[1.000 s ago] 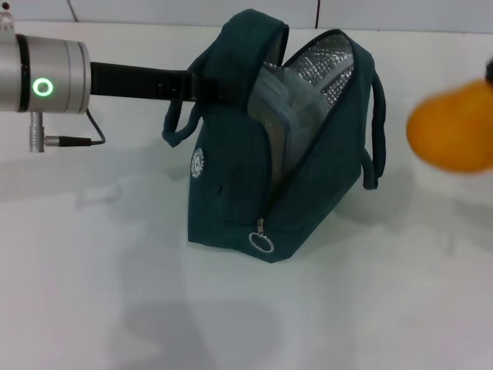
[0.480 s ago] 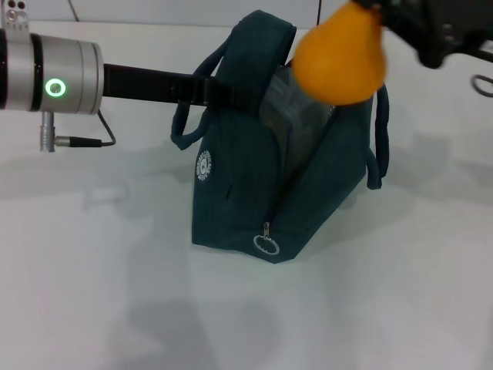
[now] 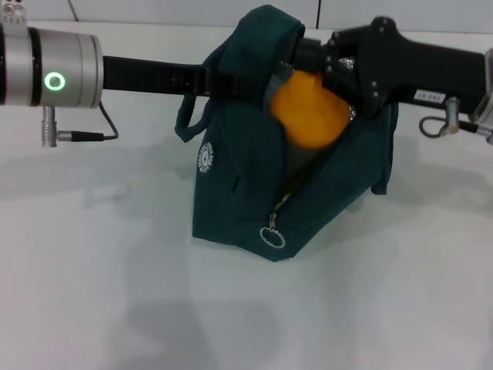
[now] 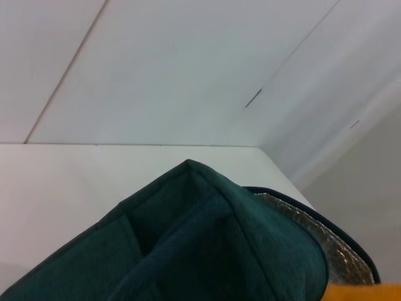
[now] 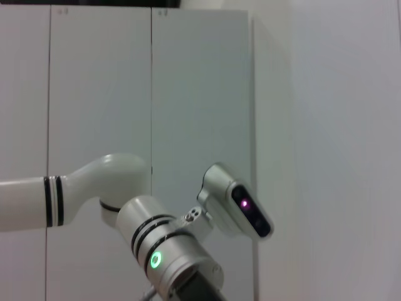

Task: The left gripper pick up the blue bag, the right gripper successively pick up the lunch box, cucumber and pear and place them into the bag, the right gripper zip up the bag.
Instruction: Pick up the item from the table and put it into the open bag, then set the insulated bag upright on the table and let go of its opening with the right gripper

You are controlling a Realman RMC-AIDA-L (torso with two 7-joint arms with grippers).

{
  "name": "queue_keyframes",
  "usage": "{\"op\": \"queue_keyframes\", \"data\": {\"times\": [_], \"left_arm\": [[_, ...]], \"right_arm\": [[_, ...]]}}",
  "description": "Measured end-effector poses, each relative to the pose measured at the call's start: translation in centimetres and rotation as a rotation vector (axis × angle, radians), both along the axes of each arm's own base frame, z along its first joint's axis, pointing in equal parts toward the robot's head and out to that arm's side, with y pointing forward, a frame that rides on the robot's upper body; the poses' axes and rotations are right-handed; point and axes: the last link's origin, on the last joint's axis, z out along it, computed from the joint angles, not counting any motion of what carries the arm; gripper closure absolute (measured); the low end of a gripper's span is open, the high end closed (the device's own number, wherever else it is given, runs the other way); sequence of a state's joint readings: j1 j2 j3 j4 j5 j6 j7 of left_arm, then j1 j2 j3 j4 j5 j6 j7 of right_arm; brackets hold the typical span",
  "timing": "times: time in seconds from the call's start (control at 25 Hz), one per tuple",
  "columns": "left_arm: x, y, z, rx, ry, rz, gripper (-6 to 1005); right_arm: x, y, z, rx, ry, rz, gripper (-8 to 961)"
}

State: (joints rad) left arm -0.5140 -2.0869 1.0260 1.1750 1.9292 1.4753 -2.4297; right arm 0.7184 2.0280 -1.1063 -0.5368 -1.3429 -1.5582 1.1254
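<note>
Now the right claw (image 3: pixel 308 73), pinching the pear (image 3: pixel 310 110), has lowered it into the blue bag (image 3: pixel 231 193)

left pincer (image 3: pixel 231 77) tips gripping blue bag (image 3: pixel 231 193)

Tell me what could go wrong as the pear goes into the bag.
1. The pear is only at the mouth of the bag, held by the right hand; released now, it might catch on the rim and roll out onto the table.
2. The opening is narrow and the bag leans, propped by the left hand at its top; pushing the pear down could tip it.
3. The zipper pull hangs low, so closing means a long reach afterwards.
</note>
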Motion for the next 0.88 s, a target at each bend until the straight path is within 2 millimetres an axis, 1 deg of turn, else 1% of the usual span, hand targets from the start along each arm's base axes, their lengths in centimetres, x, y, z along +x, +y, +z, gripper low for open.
{"op": "queue_keyframes", "data": {"times": [0.28, 0.52, 0.56, 0.76, 0.88], "left_arm": [[-0.1, 0.0, 0.1, 0.003, 0.000, 0.003, 957], [-0.1, 0.0, 0.1, 0.003, 0.003, 0.003, 957], [-0.1, 0.0, 0.1, 0.003, 0.004, 0.003, 957], [-0.2, 0.0, 0.1, 0.003, 0.006, 0.004, 957], [-0.2, 0.0, 0.1, 0.003, 0.007, 0.004, 957]], "right_arm": [[2.0, -0.7, -0.1, -0.001, 0.002, -0.059, 915], [3.3, -1.0, 0.6, 0.026, 0.044, -0.121, 912], [3.7, -1.0, 1.1, 0.039, 0.056, -0.138, 893], [4.3, -1.0, 1.8, 0.056, 0.067, -0.159, 801], [5.3, -0.8, 2.9, 0.081, 0.060, -0.202, 745]]}}
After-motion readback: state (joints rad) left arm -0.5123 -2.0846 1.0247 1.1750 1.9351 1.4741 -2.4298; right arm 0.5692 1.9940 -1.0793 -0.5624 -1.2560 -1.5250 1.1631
